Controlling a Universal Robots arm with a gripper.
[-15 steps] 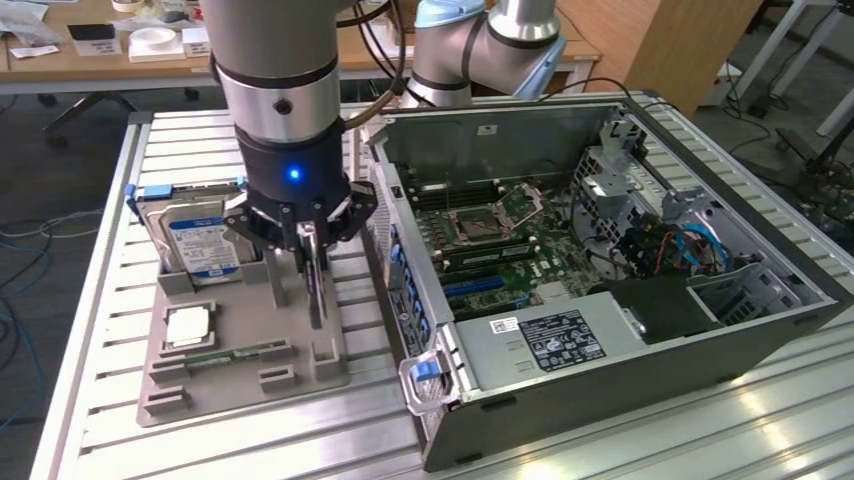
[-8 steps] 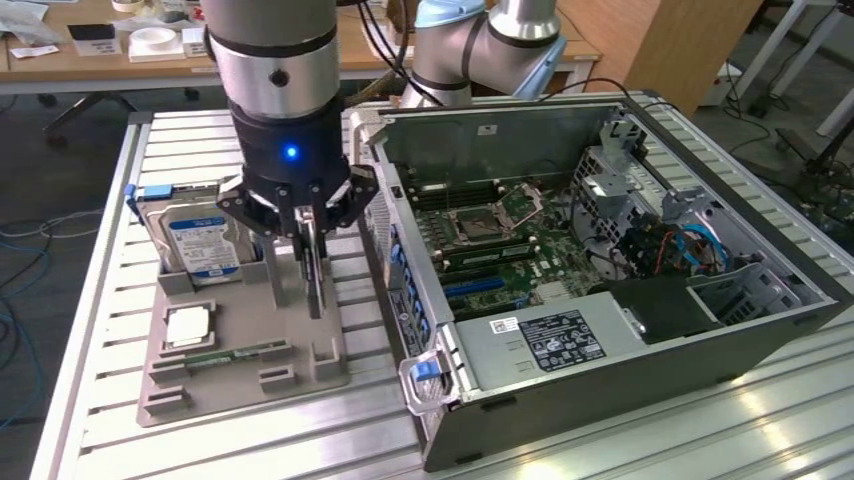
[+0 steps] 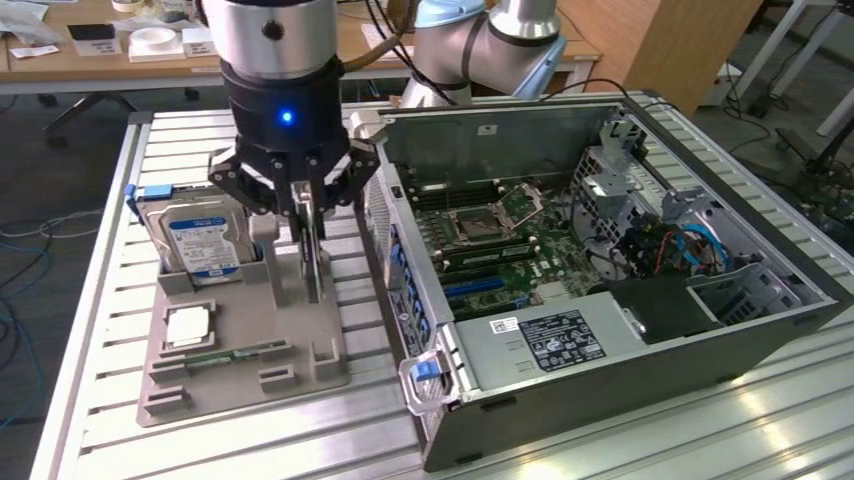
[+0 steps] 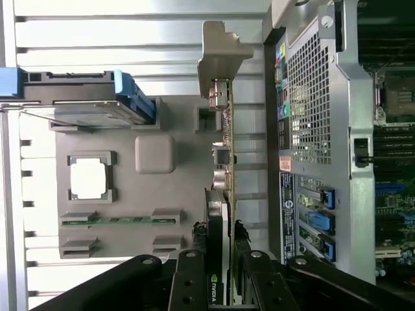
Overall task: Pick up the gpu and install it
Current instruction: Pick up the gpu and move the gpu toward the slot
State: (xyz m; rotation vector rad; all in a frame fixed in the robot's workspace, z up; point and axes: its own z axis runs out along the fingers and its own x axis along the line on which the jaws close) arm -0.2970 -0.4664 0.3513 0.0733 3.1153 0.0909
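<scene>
We had the tool point(image 3: 310, 215) down over the grey holder point(image 3: 227, 375) on the worktop point(image 3: 107, 440), and the gpu point(image 3: 315, 270) hung upright from the fingers, clear of the holder's slot, just beside the open computer case point(image 3: 561, 400). The hard drive point(image 3: 200, 240) sat in its own slot on the far side of the card from the case.

To our eye the step in hand was the pick. It wanted a square grip near the card's top edge and a straight pull upward, so the card would not bind in its slot. Any tilt risked knocking the case wall close by.

From the wrist view the tool's two fingers point(image 4: 191, 278) were drawn in to little more than the card's thickness. They pressed both faces of the gpu, clamped on it, and the card's lower edge looked clear of the holder.
</scene>
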